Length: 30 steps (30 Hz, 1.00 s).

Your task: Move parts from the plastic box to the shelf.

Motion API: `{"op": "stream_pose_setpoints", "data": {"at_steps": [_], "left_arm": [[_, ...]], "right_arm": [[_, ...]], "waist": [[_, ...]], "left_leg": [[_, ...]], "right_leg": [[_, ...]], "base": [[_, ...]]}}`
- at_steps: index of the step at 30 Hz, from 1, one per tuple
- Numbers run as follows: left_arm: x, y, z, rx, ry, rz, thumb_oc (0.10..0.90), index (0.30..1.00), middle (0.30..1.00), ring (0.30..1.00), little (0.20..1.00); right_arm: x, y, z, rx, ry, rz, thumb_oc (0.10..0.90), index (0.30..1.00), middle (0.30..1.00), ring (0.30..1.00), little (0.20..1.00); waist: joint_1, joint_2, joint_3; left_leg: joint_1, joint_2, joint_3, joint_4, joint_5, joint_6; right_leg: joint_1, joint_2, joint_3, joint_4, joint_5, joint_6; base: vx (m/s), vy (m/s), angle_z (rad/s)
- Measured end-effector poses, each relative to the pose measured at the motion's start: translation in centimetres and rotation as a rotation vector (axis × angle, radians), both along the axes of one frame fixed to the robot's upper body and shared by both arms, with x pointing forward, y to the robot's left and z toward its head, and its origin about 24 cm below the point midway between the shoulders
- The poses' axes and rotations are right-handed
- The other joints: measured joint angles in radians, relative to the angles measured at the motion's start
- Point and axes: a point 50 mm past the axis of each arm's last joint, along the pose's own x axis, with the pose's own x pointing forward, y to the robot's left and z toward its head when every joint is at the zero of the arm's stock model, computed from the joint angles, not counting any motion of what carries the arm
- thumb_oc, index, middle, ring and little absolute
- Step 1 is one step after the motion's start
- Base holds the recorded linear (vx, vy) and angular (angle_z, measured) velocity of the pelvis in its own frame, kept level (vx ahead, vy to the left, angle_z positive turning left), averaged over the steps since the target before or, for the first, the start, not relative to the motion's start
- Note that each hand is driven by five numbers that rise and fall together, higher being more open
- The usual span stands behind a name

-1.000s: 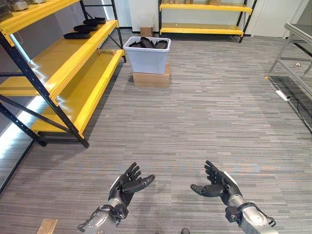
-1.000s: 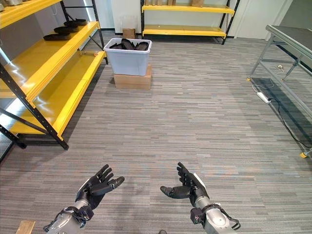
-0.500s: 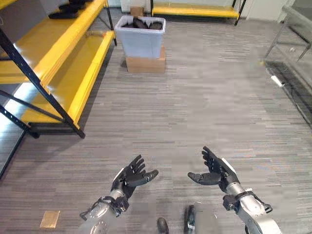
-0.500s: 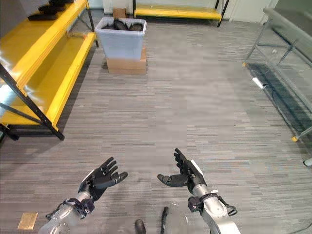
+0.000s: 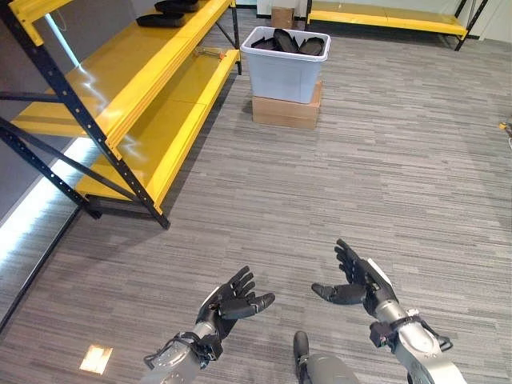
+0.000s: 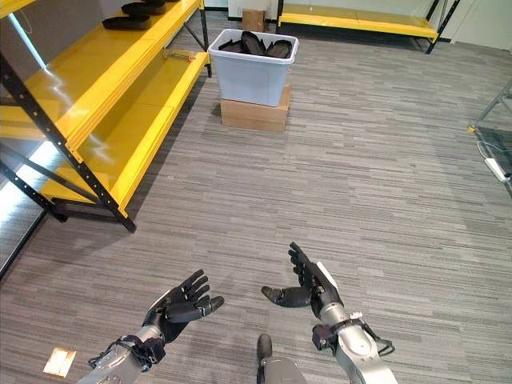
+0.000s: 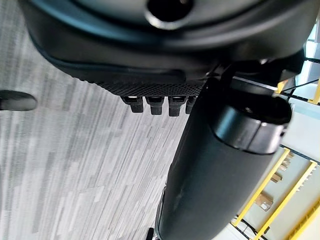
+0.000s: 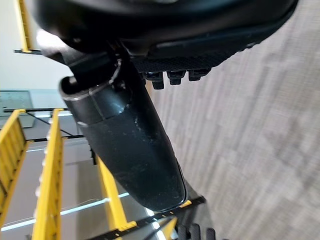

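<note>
While standing at the left with black uprights and a diagonal brace, yellow shelf (image 5: 136, 88) running from near to far, holding a few dark parts on shelf (image 5: 164, 14) at its far upper level. Sitting right of its far end, well apart from both hands: pale plastic box (image 5: 285, 67), resting on a flat cardboard carton (image 5: 286, 112), showing dark curved parts (image 5: 288, 42) piled inside to the rim. Lying open between hands and box: grey striped floor (image 5: 376, 176), leaving wide room. Standing along the far wall: a second yellow rack (image 6: 356, 24). Lying near at the left: a small tan tile (image 5: 96, 358). Hovering low and near: left hand (image 5: 232, 298), fingers spread and relaxed, gripping nothing. Hovering beside it to the right: right hand (image 5: 358, 282), palm turned inward, fingers straight, thumb out, likewise carrying nothing.
</note>
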Motion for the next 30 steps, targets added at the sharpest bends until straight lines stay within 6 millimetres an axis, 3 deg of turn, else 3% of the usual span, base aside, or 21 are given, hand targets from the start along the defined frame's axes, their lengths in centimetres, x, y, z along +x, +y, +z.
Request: {"op": "stream_pose_setpoints", "data": {"at_steps": [1,2,6,8,11,12,13,14,15,17,18,19,20,21,22,24,25,26,27,29,30], "left_arm": [[0.0,0.0,0.0,0.000,0.000,0.000,0.900,1.000,1.000,1.000,1.000],[0.7,-0.1,1.6,-0.013,-0.077,0.000,0.900,1.000,1.000,1.000,1.000],[1.0,0.1,1.5,-0.005,-0.074,0.016,0.900,1.000,1.000,1.000,1.000],[0.8,0.1,1.4,-0.004,-0.072,0.029,0.900,1.000,1.000,1.000,1.000],[1.7,0.0,1.8,-0.003,-0.098,0.022,0.900,1.000,1.000,1.000,1.000],[1.8,-0.1,1.6,-0.005,-0.093,0.028,0.900,1.000,1.000,1.000,1.000],[1.7,0.5,1.5,0.019,-0.086,0.031,0.900,1.000,1.000,1.000,1.000],[1.7,0.3,1.2,0.005,-0.074,0.044,0.900,1.000,1.000,1.000,1.000],[1.6,-0.3,1.2,-0.006,-0.085,0.048,0.900,1.000,1.000,1.000,1.000],[1.6,-0.8,1.2,-0.020,-0.088,0.050,0.900,1.000,1.000,1.000,1.000],[1.9,-0.9,1.4,-0.022,-0.099,0.053,0.900,1.000,1.000,1.000,1.000],[2.1,-1.0,1.5,-0.022,-0.108,0.051,0.900,1.000,1.000,1.000,1.000],[2.2,-1.0,1.6,-0.020,-0.112,0.051,0.900,1.000,1.000,1.000,1.000],[2.1,-0.9,1.4,-0.013,-0.102,0.059,0.900,1.000,1.000,1.000,1.000],[1.9,-0.8,1.2,-0.010,-0.092,0.066,0.900,1.000,1.000,1.000,1.000],[1.3,-0.1,0.9,-0.001,-0.072,0.095,0.900,1.000,1.000,1.000,1.000],[1.3,0.2,0.9,0.004,-0.069,0.109,0.900,1.000,1.000,1.000,1.000],[1.5,0.4,1.0,0.009,-0.072,0.127,0.900,1.000,1.000,1.000,1.000],[1.5,0.4,1.0,0.009,-0.073,0.127,0.900,1.000,1.000,1.000,1.000],[1.7,0.7,1.0,0.009,-0.077,0.143,0.900,1.000,1.000,1.000,1.000],[1.6,1.0,0.7,0.014,-0.063,0.154,0.900,1.000,1.000,1.000,1.000]], "right_arm": [[0.0,0.0,0.0,0.000,0.000,0.000,0.900,1.000,1.000,1.000,1.000],[0.5,-0.7,0.4,-0.033,-0.016,-0.005,0.900,1.000,1.000,1.000,1.000],[0.4,-0.7,0.4,-0.019,-0.012,-0.026,0.900,1.000,1.000,1.000,1.000],[-0.3,-0.9,-0.1,-0.017,0.012,-0.041,0.900,1.000,1.000,1.000,1.000],[-0.6,-1.0,-0.3,-0.018,0.022,-0.047,0.900,1.000,1.000,1.000,1.000],[-0.6,-1.0,-0.3,-0.016,0.025,-0.042,0.900,1.000,1.000,1.000,1.000],[-1.0,-0.3,-0.6,-0.003,0.035,-0.021,0.900,1.000,1.000,1.000,1.000],[-1.1,-0.6,-0.7,-0.011,0.043,-0.025,0.900,1.000,1.000,1.000,1.000],[-1.3,-0.7,-1.0,-0.011,0.055,-0.035,0.900,1.000,1.000,1.000,1.000],[-1.5,-0.6,-1.2,-0.009,0.065,-0.026,0.900,1.000,1.000,1.000,1.000],[-1.5,-0.4,-1.2,-0.004,0.064,-0.023,0.900,1.000,1.000,1.000,1.000],[-1.5,-0.4,-1.2,0.001,0.061,-0.023,0.900,1.000,1.000,1.000,1.000],[-1.3,0.0,-1.3,0.015,0.057,-0.027,0.900,1.000,1.000,1.000,1.000],[-1.2,0.2,-1.4,0.026,0.055,-0.026,0.900,1.000,1.000,1.000,1.000],[-1.2,0.3,-1.4,0.028,0.054,-0.022,0.900,1.000,1.000,1.000,1.000],[-1.0,0.4,-1.2,0.029,0.046,-0.014,0.900,1.000,1.000,1.000,1.000],[-1.0,0.3,-1.1,0.027,0.040,-0.016,0.900,1.000,1.000,1.000,1.000],[-1.1,-0.2,-1.0,0.015,0.039,-0.021,0.900,1.000,1.000,1.000,1.000],[-1.1,-0.2,-1.0,0.014,0.039,-0.021,0.900,1.000,1.000,1.000,1.000],[-1.0,-0.5,-0.8,0.000,0.034,-0.007,0.900,1.000,1.000,1.000,1.000],[-1.0,-0.5,-0.8,-0.002,0.035,0.004,0.900,1.000,1.000,1.000,1.000]], "waist": [[0.000,0.000,0.000],[0.019,0.012,-0.008],[-0.003,0.011,-0.009],[-0.018,0.011,-0.011],[-0.028,0.017,-0.012],[-0.028,0.021,-0.014],[-0.032,-0.026,-0.042],[-0.026,-0.023,-0.053],[-0.031,-0.008,-0.058],[-0.028,0.005,-0.066],[-0.021,-0.008,-0.065],[-0.023,-0.017,-0.066],[-0.015,-0.041,-0.055],[-0.008,-0.053,-0.049],[-0.005,-0.056,-0.048],[-0.001,-0.059,-0.043],[-0.006,-0.054,-0.042],[-0.013,-0.041,-0.042],[-0.013,-0.040,-0.042],[0.018,-0.026,-0.024],[0.035,-0.024,-0.015]], "left_leg": [[0.000,0.000,0.000,0.000,0.000,0.000],[-0.008,0.110,-0.003,-0.101,0.051,-0.036],[-0.056,0.113,0.013,0.030,0.053,-0.042],[-0.105,0.112,0.014,0.135,0.025,-0.073],[-0.081,0.118,0.013,0.047,0.074,-0.107],[-0.086,0.117,0.011,0.059,0.088,-0.114],[-0.104,0.084,0.019,0.116,0.086,-0.116],[-0.109,0.077,0.020,0.160,0.077,-0.104],[-0.246,0.125,0.053,0.463,0.067,-0.118],[-0.326,0.169,0.046,0.634,0.137,-0.131],[-0.398,0.183,0.049,0.744,0.247,-0.134],[-0.461,0.191,0.048,0.825,0.298,-0.128],[-0.560,0.198,0.051,0.911,0.239,-0.073],[-0.589,0.198,0.065,0.860,0.173,-0.036],[-0.598,0.202,0.075,0.794,0.149,-0.022],[-0.545,0.223,0.156,0.408,0.099,-0.007],[-0.531,0.224,0.162,0.260,0.111,-0.024],[-0.502,0.209,0.134,-0.006,0.162,-0.060],[-0.502,0.208,0.130,-0.017,0.164,-0.060],[-0.481,0.197,0.052,-0.224,0.208,-0.059],[-0.482,0.202,0.030,-0.224,0.224,-0.058]], "right_leg": [[0.000,0.000,0.000,0.000,0.000,0.000],[0.007,0.039,-0.004,0.007,-0.047,0.025],[0.024,0.040,0.001,-0.001,-0.046,0.023],[0.046,0.024,0.014,-0.020,-0.060,-0.002],[-0.008,0.031,0.006,0.043,-0.068,-0.003],[-0.082,0.043,-0.030,0.166,-0.126,0.001],[-0.073,0.049,-0.025,0.086,-0.087,-0.019],[-0.055,0.048,-0.032,0.072,-0.115,-0.050],[-0.023,0.058,-0.043,0.037,-0.125,-0.045],[-0.012,0.090,-0.035,0.066,-0.152,-0.093],[-0.012,0.092,-0.029,0.076,-0.162,-0.108],[-0.011,0.091,-0.026,0.072,-0.166,-0.116],[0.003,0.084,-0.017,0.062,-0.158,-0.107],[0.031,0.083,-0.007,0.045,-0.142,-0.100],[0.051,0.085,0.001,0.032,-0.138,-0.097],[0.111,0.092,0.027,-0.015,-0.137,-0.087],[0.140,0.101,0.027,-0.034,-0.132,-0.079],[0.186,0.114,0.039,-0.073,-0.137,-0.058],[0.187,0.115,0.039,-0.074,-0.138,-0.056],[0.220,0.129,0.077,-0.094,-0.134,-0.053],[0.241,0.128,0.111,-0.095,-0.136,-0.049]], "base": [[0.25,-0.183,-0.06],[0.25,-0.182,-0.16],[0.17,-0.142,-0.21],[0.19,-0.188,-0.13],[0.12,-0.159,0.02],[0.16,-0.294,-0.02],[0.14,-0.257,-0.17],[0.17,-0.338,-0.07],[0.11,-0.238,-0.17],[0.10,-0.228,-0.13],[0.08,-0.105,-0.06],[0.07,-0.043,-0.11],[0.12,0.012,-0.19],[0.12,0.057,-0.31],[0.15,0.129,-0.33],[0.16,0.187,-0.32],[0.34,0.269,-0.15],[0.32,0.230,0.01],[0.27,0.126,-0.01],[0.17,0.060,-0.52],[0.20,0.096,-0.80]]}}
